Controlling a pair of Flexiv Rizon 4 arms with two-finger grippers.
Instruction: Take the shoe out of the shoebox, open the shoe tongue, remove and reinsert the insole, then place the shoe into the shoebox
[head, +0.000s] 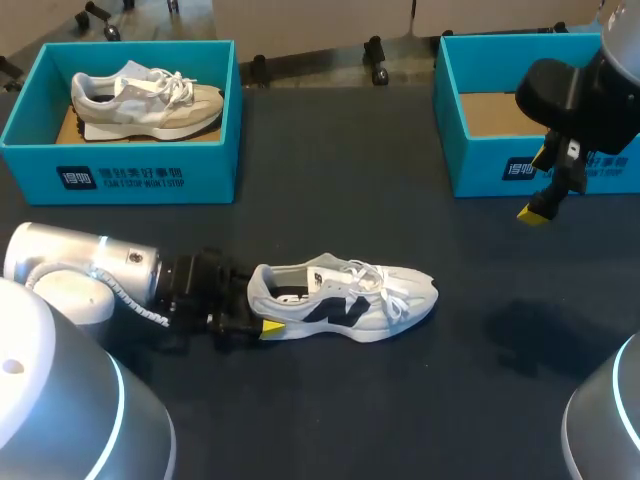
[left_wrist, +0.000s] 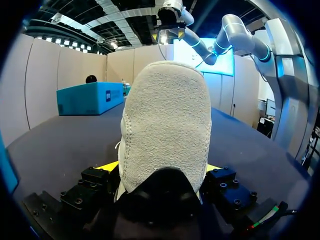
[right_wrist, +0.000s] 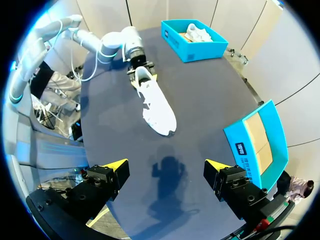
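Two blue shoeboxes stand at the far side of the dark surface (head: 330, 180). The left shoebox (head: 120, 170) holds a pale second shoe (head: 145, 100) resting on its sole. The right shoebox (head: 480, 165) shows only its brown cardboard floor.

The white and grey sneaker (head: 345, 300) with a dark side logo is outside both boxes. It lies on its sole near the front middle of the surface, well apart from each box, with its toe pointing toward the right side and its laces loose over the tongue.

The left gripper (head: 258, 312) sits low at the sneaker's heel. In the left wrist view the fuzzy heel fills the space between the fingers, and a yellow tip presses against each side, so the left gripper is pinching the heel.

The right gripper (head: 545, 190) hangs above the surface just in front of the right shoebox. In the right wrist view its fingers (right_wrist: 117, 167) are spread wide with nothing between them, and the sneaker lies well ahead of them.
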